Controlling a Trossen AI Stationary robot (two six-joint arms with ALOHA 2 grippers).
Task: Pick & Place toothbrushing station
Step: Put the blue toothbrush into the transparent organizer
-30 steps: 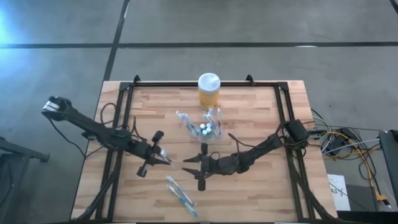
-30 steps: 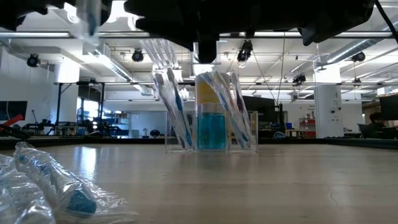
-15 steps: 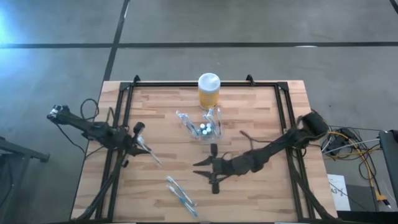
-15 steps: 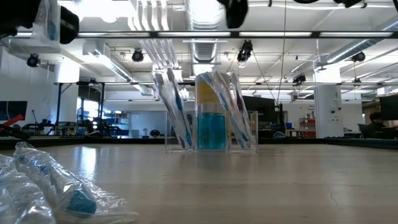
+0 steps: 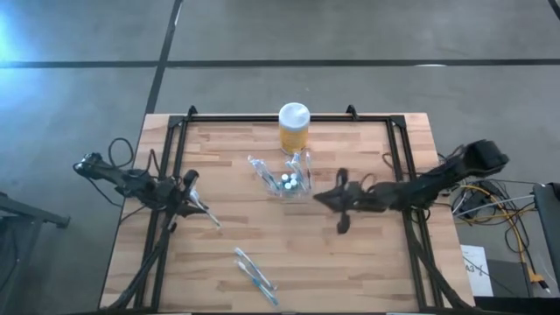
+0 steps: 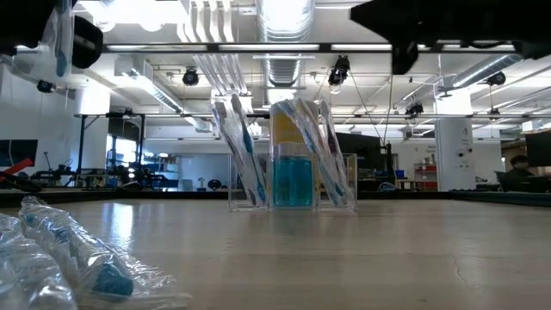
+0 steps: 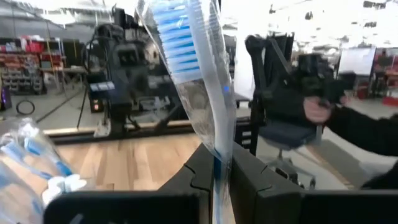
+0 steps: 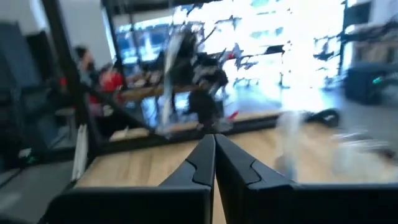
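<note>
Since a second ago both arms have drawn back from the middle of the surface: the left tool (image 5: pixel 194 194) has pulled away to the left of the toothbrushing station (image 5: pixel 287 179), carrying a wrapped toothbrush (image 7: pixel 198 74), and the right tool (image 5: pixel 322 198) has swung up from below the station to just beside its right flank, its jaws going from spread to pressed together. That clear slotted holder stands near the middle of the wooden surface (image 5: pixel 367 254), just in front of the yellow jar with a white lid (image 5: pixel 294 128), and already bears several brushes leaning in its slots, as the low view shows (image 6: pixel 293 155). Two more wrapped brushes (image 5: pixel 254 273) lie well below the station, toward the near edge. In the left wrist view the tool pinches the wrapped toothbrush high on its handle, blue bristles standing up and away from the fingers (image 7: pixel 245 180). The right wrist view shows its fingers (image 8: pixel 239 168) meeting with nothing between them. Judging from this, the step in hand is carrying the held brush back to an open slot; doing it well likely means approaching from above with the handle pointing down, keeping clear of the leaning brushes and of the right arm beside the light holder, which a nudge could tip.
</note>
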